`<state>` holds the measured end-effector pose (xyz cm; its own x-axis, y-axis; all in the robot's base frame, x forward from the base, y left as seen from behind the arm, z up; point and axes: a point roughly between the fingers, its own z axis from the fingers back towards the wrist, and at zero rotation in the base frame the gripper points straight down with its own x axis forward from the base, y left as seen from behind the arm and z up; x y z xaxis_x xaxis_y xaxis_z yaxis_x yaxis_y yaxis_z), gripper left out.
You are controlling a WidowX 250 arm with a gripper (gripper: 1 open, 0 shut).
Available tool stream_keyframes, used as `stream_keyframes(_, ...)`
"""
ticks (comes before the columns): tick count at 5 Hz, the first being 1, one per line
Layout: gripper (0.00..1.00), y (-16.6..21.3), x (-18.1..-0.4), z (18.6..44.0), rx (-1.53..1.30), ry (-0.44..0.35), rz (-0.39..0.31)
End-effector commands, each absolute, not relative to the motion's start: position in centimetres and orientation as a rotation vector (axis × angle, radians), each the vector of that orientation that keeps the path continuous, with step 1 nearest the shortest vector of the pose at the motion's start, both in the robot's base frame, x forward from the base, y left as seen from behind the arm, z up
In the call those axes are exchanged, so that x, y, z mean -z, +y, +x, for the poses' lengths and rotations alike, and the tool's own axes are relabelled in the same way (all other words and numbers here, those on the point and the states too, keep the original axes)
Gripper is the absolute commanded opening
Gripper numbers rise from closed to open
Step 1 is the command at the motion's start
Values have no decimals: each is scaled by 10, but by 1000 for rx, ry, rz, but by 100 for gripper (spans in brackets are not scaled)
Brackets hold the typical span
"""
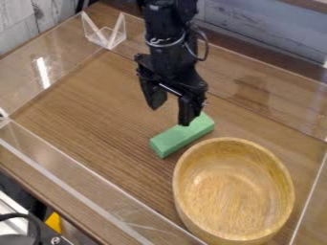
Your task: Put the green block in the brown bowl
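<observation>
Nearest to me, at the lower right, sits the large round light-brown wooden bowl with its thick rim and visible grain; its hollow holds nothing. It rests on the dark wood-grain tabletop, which is fenced by low clear plastic walls running along the front and left edges.

Just beyond the bowl's upper-left rim lies the small bright green rectangular block, flat on the tabletop and angled so that its long side runs from lower left to upper right. It is outside the bowl, very near the rim, though I cannot tell whether the two actually touch.

Over the far end of the block hangs the black robot pincer, pointing straight down. Its two fingers stand spread apart with a clear gap between them, and nothing is held in that gap. The right finger's tip overlaps the block's far end from where I stand; whether it rests on it I cannot say.

Further back, the black arm rises from the pincer toward the top edge, and a small clear plastic stand sits near the far left corner
</observation>
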<state>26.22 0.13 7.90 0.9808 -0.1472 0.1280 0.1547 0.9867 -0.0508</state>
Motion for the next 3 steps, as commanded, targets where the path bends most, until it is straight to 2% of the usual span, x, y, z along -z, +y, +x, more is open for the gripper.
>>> stream_keyframes(1,100,3,-79,265,154,-153,-52)
stream_keyframes(3,100,4,-62,264,154,-159,-46)
